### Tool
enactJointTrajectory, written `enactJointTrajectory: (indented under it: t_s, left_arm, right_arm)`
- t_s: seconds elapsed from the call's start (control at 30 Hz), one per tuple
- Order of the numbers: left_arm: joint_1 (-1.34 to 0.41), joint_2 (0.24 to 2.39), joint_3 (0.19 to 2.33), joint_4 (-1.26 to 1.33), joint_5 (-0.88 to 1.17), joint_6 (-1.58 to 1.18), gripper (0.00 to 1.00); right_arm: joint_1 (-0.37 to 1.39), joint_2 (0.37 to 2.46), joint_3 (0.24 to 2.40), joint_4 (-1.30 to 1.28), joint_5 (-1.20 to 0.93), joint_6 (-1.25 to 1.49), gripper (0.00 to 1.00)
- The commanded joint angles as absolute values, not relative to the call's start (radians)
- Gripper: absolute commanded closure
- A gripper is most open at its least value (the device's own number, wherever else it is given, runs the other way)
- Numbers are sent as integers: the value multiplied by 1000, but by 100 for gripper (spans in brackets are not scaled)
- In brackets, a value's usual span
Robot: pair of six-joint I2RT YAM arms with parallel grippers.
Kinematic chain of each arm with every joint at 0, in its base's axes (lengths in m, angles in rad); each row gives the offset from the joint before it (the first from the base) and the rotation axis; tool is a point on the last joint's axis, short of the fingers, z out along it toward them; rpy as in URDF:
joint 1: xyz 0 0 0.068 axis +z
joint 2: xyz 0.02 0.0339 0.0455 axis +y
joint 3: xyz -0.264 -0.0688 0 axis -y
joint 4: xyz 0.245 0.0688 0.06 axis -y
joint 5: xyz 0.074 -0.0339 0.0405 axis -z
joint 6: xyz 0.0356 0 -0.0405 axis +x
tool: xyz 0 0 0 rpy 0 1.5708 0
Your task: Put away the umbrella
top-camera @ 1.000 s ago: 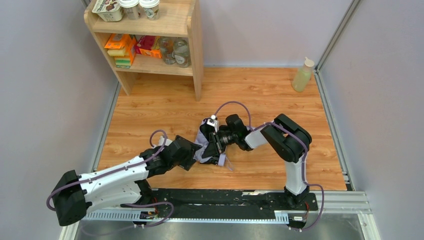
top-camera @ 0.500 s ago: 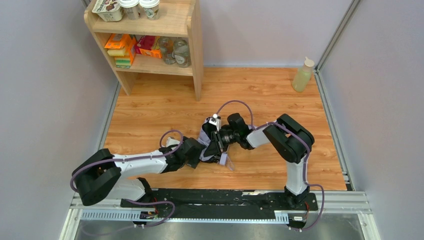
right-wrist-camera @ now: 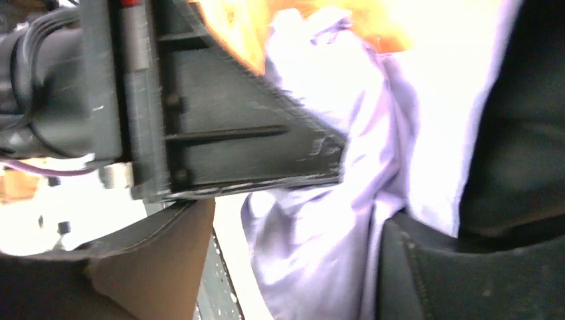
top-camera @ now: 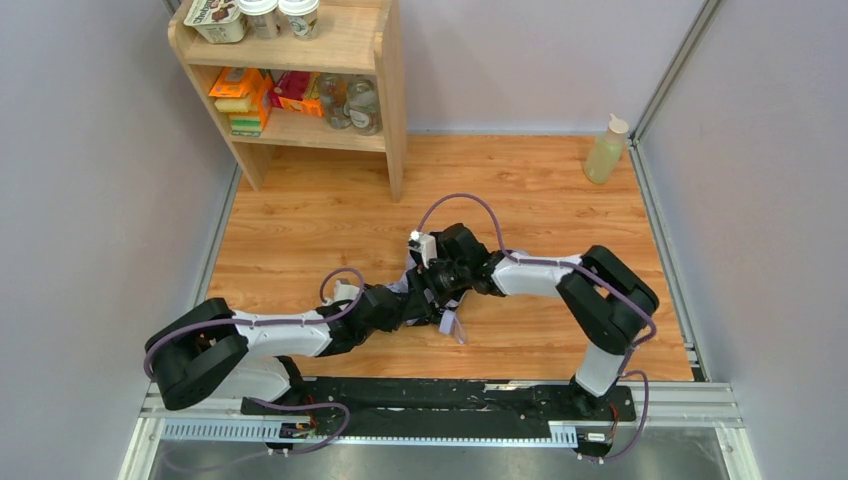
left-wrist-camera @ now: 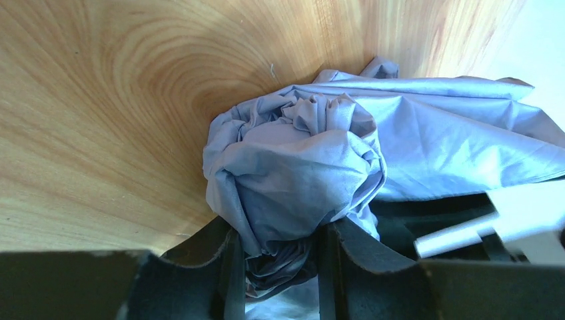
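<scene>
Counted: one umbrella [left-wrist-camera: 300, 167], collapsed into a crumpled lilac wad at the middle of the table [top-camera: 300, 220], wedged between two arms meeting head-on. Hard to read any long axis under the black housings. From above, only a thin lilac tail seen poking out toward the near edge, slightly rightward. Left end effector [left-wrist-camera: 278, 267] pinched narrow on a knot of the fabric, folds bulging out beyond both fingers. Right end effector [top-camera: 435, 288] pressed against the cloth; opening, not gripping. Elsewhere: one shelf [top-camera: 395, 120] far left, one bottle [top-camera: 604, 150] far right.
</scene>
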State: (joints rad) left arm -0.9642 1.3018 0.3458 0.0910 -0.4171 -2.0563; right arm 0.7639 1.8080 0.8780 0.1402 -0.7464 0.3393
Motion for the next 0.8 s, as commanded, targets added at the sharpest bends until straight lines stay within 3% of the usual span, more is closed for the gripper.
enactJointTrajectory:
  t_s: [0.0,0.07,0.3,0.53,0.67,0.77]
  left_arm:
    - [-962,1371,285,-169,-368,-2118,100]
    - [-963,1368,294,-179,-354,-2118,100]
    - [-962,1339,298,-193,-328,-2131,100]
    - [-962,1249,276,-225,-319,-2163,100]
    - [-962,1206,252,-229,-314,-2184,100]
    - [-962,1203,255,-229,-310,-2198,100]
  right_arm:
    - [850,1607,960,-216,-481,151,9]
    - [889,1530,959,-256,-353,86,0]
    - [1057,1419,838,-117,-78,-118,0]
    - [1149,1534,770,36,67,-190,1]
    - [1210,1646,770,113,274,-232,2]
    - [1268,1741,816,124,484,-232,9]
